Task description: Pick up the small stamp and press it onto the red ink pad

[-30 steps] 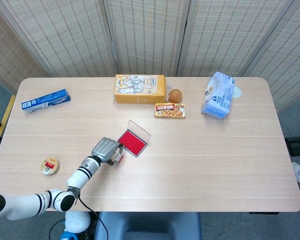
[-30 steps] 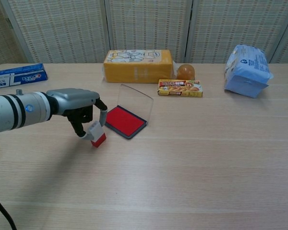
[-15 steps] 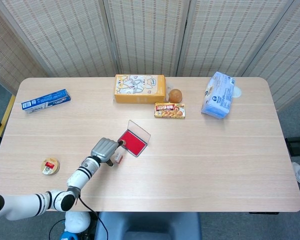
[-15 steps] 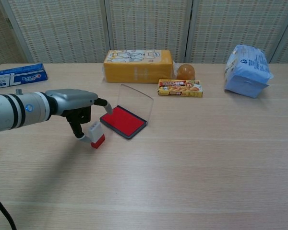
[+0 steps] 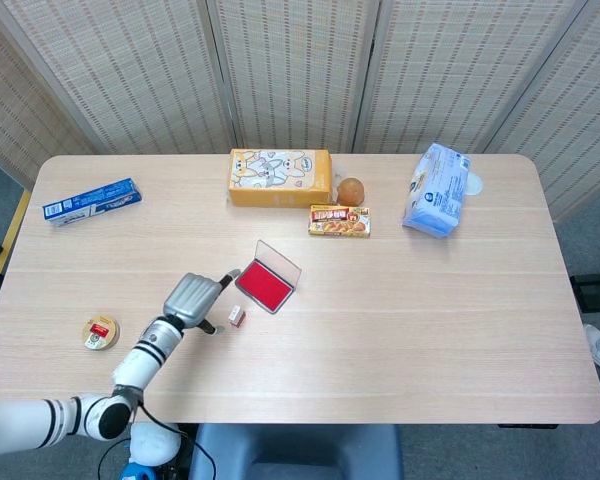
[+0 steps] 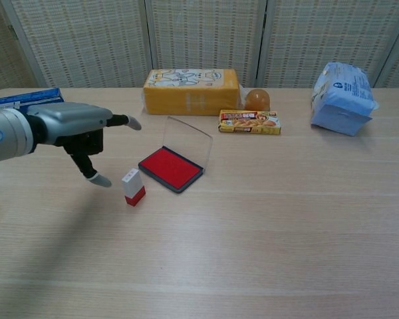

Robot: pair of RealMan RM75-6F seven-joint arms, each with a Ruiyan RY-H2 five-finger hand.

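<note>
One second ago the left hand (image 6: pixel 80 129) was pinching the small stamp (image 6: pixel 133 187); now it holds nothing, fingers spread, pulled back to the left and clear of it. Stamp stands upright on the desk (image 6: pixel 266 226), red end down, just beside the near-left corner of the red ink pad (image 6: pixel 171 168), not touching it. Pad sits where it was, clear lid propped open. In the head view the stamp (image 5: pixel 236 316) is between hand (image 5: pixel 192 299) and pad (image 5: pixel 263 286).

My read: stamp released off the pad, so either the press is over or the grasp was dropped; can't tell which. Right hand not visible in either view.

Desk is light wood. On it: yellow box (image 5: pixel 280 177), toothpaste box (image 5: pixel 91 201), blue tissue pack (image 5: pixel 436 189), small snack box (image 5: pixel 339 220), small tin (image 5: pixel 100 331). Woven folding screens behind.
</note>
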